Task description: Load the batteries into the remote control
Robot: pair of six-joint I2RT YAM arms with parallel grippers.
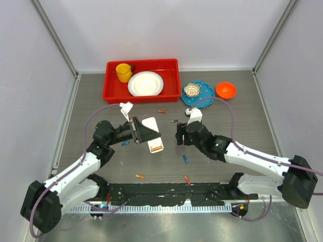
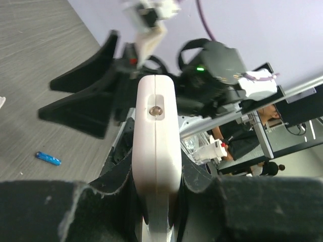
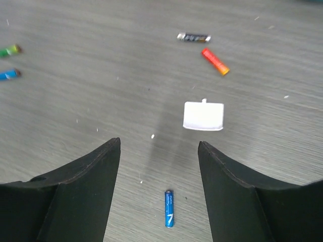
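Observation:
My left gripper (image 1: 145, 132) is shut on the white remote control (image 1: 153, 132), gripping it edge-on above the table, open battery compartment end (image 1: 156, 148) toward me. In the left wrist view the remote (image 2: 156, 126) stands between the pads (image 2: 117, 174). My right gripper (image 1: 178, 133) is open and empty, just right of the remote. In the right wrist view it (image 3: 159, 143) hovers over a blue battery (image 3: 169, 208). Other batteries lie loose: orange (image 1: 161, 111), dark (image 1: 174, 121), blue (image 1: 185, 159), blue (image 1: 125, 142), orange (image 1: 140, 176), red (image 1: 187, 180).
A small white square cover (image 3: 203, 116) lies on the table ahead of the right gripper. A red tray (image 1: 113, 93) at the back holds a yellow mug (image 1: 123, 72) and a white plate (image 1: 146, 83). A blue plate (image 1: 204, 95) and an orange bowl (image 1: 225, 90) stand beside it.

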